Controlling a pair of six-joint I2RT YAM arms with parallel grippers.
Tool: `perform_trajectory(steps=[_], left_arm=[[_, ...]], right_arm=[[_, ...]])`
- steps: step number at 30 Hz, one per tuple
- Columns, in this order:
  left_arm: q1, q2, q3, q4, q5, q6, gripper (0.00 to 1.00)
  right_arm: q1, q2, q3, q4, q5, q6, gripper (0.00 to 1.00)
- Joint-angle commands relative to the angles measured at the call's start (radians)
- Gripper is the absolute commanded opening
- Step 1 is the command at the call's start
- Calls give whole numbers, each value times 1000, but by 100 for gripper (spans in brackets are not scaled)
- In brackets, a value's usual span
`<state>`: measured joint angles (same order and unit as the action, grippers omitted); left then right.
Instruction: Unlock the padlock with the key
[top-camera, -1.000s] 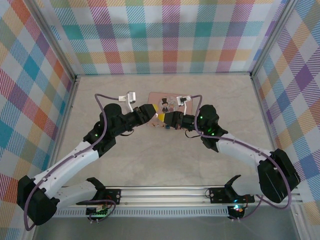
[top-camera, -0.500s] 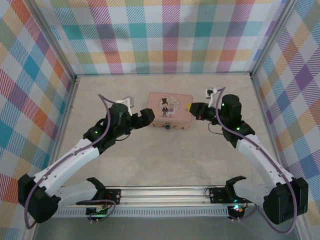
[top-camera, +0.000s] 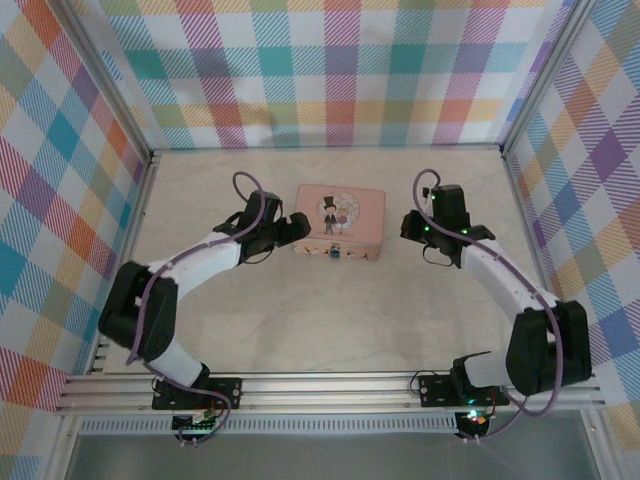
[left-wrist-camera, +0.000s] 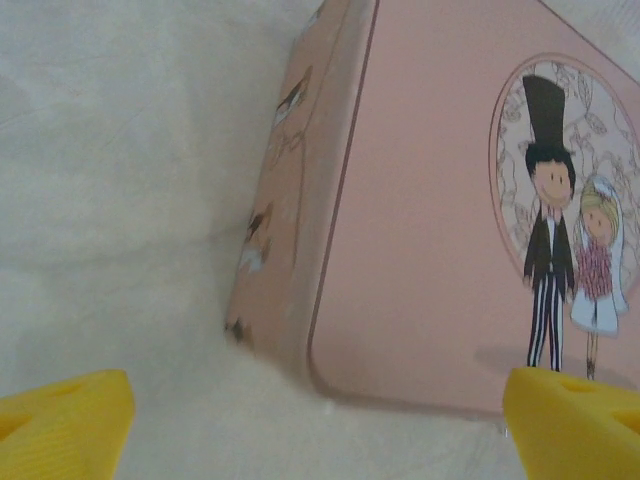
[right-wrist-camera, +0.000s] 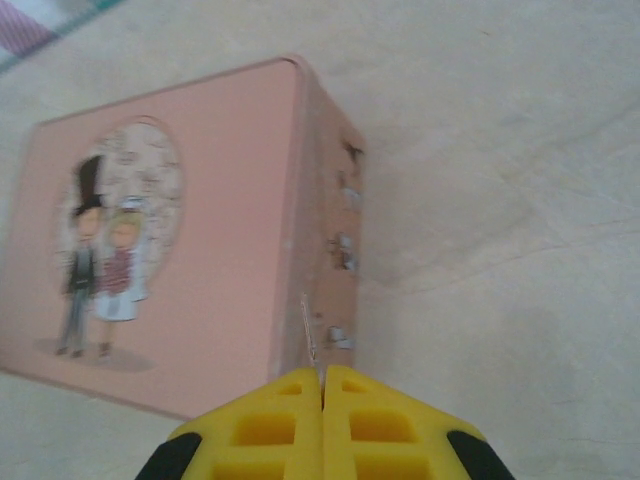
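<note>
From above, the padlock (top-camera: 333, 251) is just a blue speck at the near side of the pink tin (top-camera: 340, 218); its shackle is too small to tell. In the left wrist view the top and right edges cut the tin, and the bottom edge cuts the left gripper (left-wrist-camera: 318, 425) down to two yellow tips. In the right wrist view the bottom edge cuts the right gripper (right-wrist-camera: 322, 385). A thin silvery sliver (right-wrist-camera: 309, 330) rises from its pressed-together fingers; whether it is the key, I cannot tell.
</note>
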<state>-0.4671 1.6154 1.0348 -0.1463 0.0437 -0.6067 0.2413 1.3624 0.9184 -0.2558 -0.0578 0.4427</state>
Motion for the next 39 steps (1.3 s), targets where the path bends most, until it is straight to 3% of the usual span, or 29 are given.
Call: perform_trajectory(steps=[1, 17, 27, 31, 39], left_arm=[[11, 67, 77, 86, 88, 31, 94], [15, 124, 95, 133, 131, 20, 90], [44, 2, 1, 111, 46, 4, 93], [44, -102, -64, 82, 23, 8, 93], [-22, -256, -193, 43, 85, 24, 92]], right_arm=[[-4, 69, 45, 26, 58, -33, 0], [42, 381, 275, 47, -30, -45, 0], [63, 486, 392, 43, -62, -75, 0], [58, 465, 391, 36, -73, -110, 0], [32, 285, 261, 25, -95, -129, 0]])
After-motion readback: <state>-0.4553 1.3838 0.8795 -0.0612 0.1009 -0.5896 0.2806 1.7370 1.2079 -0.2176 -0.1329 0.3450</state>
